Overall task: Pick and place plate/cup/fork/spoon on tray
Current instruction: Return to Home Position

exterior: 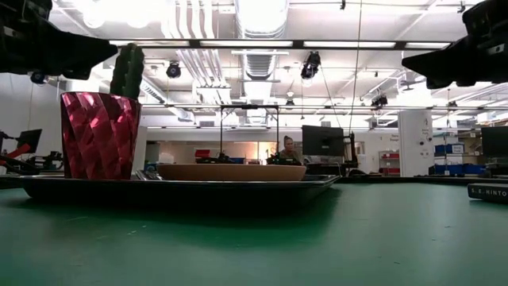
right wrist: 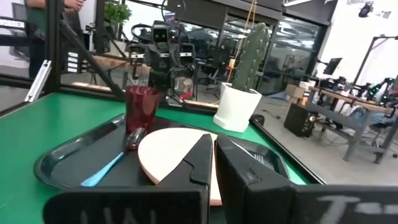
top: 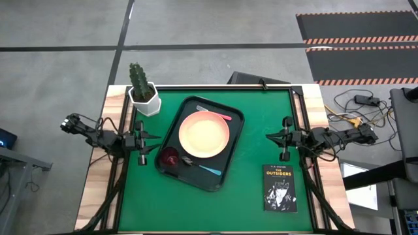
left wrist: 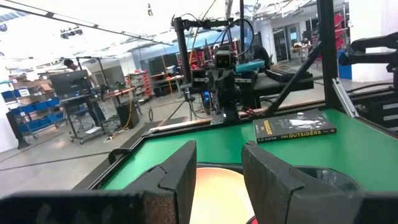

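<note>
The dark tray (top: 230, 154) lies at the table's middle. On it rest the peach-pink plate (top: 204, 134), the dark red cup (top: 170, 156) at its near left, the blue-handled spoon (top: 208, 170) near the plate's near side, and the pink-handled fork (top: 219, 115) at its far side. My left gripper (top: 154, 139) is open and empty at the tray's left. My right gripper (top: 271, 136) is shut and empty at the tray's right. In the right wrist view the cup (right wrist: 142, 107), spoon (right wrist: 106, 169) and plate (right wrist: 174, 152) show on the tray (right wrist: 68, 162).
A white pot with a cactus (top: 144, 91) stands at the table's far left corner. A black book (top: 279, 188) lies at the near right. Bare green table (top: 255, 170) lies between tray and book. A person (exterior: 287, 148) shows far behind the table.
</note>
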{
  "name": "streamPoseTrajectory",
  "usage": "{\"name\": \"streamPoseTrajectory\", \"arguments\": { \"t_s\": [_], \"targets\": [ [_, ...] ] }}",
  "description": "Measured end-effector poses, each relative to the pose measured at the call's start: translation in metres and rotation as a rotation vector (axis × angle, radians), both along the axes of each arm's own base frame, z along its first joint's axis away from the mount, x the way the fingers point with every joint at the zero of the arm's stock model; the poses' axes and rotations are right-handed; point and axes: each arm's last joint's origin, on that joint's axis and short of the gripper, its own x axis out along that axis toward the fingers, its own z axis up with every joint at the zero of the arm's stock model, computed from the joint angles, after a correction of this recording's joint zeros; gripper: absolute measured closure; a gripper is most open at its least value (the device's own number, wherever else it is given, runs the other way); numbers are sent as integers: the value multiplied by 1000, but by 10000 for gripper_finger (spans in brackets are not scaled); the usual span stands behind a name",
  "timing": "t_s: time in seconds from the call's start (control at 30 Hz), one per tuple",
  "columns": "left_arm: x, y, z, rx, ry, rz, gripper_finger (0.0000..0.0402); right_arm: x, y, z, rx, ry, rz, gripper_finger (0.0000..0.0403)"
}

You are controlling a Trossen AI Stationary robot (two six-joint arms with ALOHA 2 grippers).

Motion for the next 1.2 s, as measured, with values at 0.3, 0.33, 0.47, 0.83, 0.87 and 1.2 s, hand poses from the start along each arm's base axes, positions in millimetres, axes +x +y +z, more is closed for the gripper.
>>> {"name": "streamPoseTrajectory", "arguments": {
  "t_s": [0.3,0.33,0.47,0.83,0.87,1.2],
  "targets": [
    [1,0,-1,6,14,3,292,-2,-9,0,98,-17,-323,394],
    [1,0,-2,8,18,3,292,-2,-10,0,117,-22,-349,394],
    [2,-1,-3,16,29,4,292,-3,-10,0,215,-50,-361,394],
    [4,-2,-5,26,54,3,292,-2,-10,-1,227,-52,-359,394],
    [4,-2,-5,26,55,3,292,-2,-10,-1,219,-50,-360,394],
    [5,-2,-7,32,70,2,292,-2,-10,-1,214,-48,-360,394]
  ]
}}
